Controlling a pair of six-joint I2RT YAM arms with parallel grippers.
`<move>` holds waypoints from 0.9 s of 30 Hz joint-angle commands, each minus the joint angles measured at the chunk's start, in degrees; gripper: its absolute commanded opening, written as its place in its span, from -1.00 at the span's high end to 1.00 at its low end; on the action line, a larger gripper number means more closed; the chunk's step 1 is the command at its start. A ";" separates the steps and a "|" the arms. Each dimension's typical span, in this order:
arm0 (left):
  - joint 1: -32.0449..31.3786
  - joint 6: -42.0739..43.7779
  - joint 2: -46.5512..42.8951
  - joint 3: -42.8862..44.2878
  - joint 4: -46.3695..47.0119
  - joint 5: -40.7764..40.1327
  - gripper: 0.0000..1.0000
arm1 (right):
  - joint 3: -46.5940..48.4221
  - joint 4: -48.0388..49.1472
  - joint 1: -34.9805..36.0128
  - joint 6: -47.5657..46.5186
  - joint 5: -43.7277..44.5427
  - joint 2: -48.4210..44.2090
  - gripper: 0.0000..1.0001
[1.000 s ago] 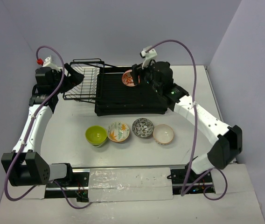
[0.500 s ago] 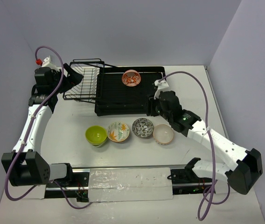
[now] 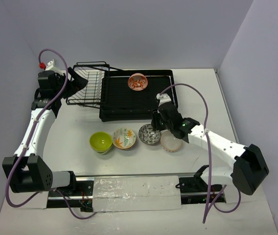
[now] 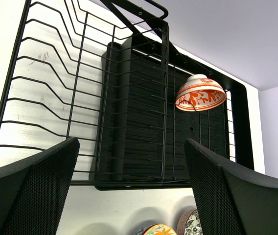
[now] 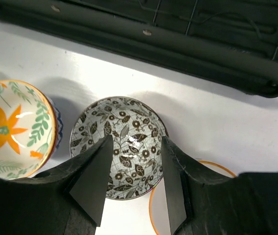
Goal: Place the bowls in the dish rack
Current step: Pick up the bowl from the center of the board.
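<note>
Pale walls point(image 3: 129, 29) are enclosing a white table point(image 3: 80, 132). The large black slatted dish rack point(image 3: 129, 100) is holding a red-orange patterned bowl point(image 3: 137, 82) by its far edge. The right arm is reaching low, with the right gripper point(image 5: 135, 142) parted and empty over a dark leaf-patterned bowl point(image 5: 119, 147) on the table. The left gripper point(image 4: 131, 142) is gaping wide, empty, facing the rack's wire basket point(image 3: 87, 85).

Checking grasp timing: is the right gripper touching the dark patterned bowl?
Cannot tell. Right wrist view: right gripper fingers overlap the dark patterned bowl; height above it unclear.
</note>
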 commanded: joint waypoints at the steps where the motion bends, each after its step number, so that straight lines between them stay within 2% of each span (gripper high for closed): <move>1: 0.24 0.30 0.43 0.03 2.71 -0.05 -0.87 | -0.40 1.46 0.33 -0.07 -1.27 0.66 -0.03; 16: 0.15 0.30 1.13 0.21 2.53 0.13 -0.87 | -4.70 5.24 -4.15 -1.74 -9.18 5.41 -0.03; 27: 0.24 0.30 1.22 0.12 2.71 0.48 -0.87 | -3.92 5.07 -5.38 -1.74 -9.36 6.64 -0.03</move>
